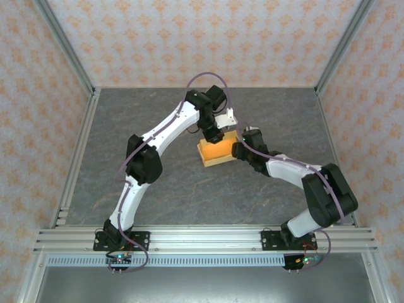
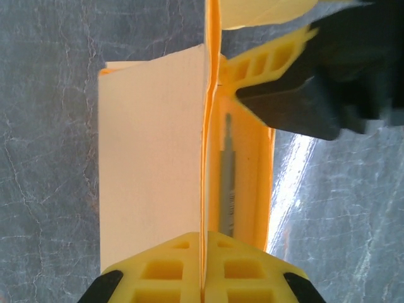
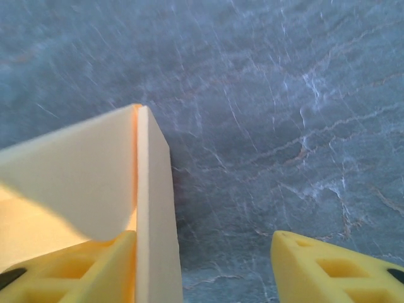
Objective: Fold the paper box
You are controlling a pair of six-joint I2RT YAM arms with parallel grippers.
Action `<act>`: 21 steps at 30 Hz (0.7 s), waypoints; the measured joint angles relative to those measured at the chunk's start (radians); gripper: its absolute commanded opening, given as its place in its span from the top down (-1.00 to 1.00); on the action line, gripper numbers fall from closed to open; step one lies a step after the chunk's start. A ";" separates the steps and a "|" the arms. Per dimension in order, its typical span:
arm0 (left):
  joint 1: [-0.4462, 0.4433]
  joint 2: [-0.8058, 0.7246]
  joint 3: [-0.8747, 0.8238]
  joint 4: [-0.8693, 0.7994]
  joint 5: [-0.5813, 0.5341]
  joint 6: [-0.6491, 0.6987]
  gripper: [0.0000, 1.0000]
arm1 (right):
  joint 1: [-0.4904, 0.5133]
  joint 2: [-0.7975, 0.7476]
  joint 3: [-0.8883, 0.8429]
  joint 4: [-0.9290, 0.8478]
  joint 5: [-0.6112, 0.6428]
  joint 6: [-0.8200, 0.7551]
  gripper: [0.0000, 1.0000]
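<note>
Paper box: the paper box (image 1: pixel 218 154) sits a little above the middle of the top view, orange-yellow and partly formed, with a long low body angled slightly down to the left.
Box close up: in the left wrist view the paper box (image 2: pixel 151 158) shows a pale flat panel on the left, a thin upright wall running down the centre of the frame, and a deeper orange trough to the right of that wall.
Box from the right wrist: a pale panel of the paper box (image 3: pixel 154 221) stands on edge in the lower left of the frame, with a sloping flap behind it.
Left hand: the left hand (image 1: pixel 211 136) meets the box's upper edge; in its own view the left hand (image 2: pixel 203 259) has its yellow pads (image 2: pixel 158 271) pressed together on the thin central wall.
Right hand: the right hand (image 1: pixel 238 150) is at the box's right end. In its own view the right hand (image 3: pixel 203 243) has its fingers (image 3: pixel 334 271) spread apart, with the upright panel against the left-of-frame finger and clear of the other.
Surface: the grey veined surface (image 1: pixel 189 196) carries the box.
Surroundings: orange-patterned walls (image 1: pixel 189 38) rise behind it.
</note>
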 measured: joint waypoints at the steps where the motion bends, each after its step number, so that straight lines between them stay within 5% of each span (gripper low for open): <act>1: -0.002 0.000 -0.008 0.006 -0.013 0.000 1.00 | -0.003 -0.022 -0.002 0.000 -0.013 0.005 -0.23; 21: -0.127 -0.148 -0.256 0.184 -0.297 0.000 0.86 | -0.135 -0.330 -0.034 -0.243 -0.068 0.019 -0.25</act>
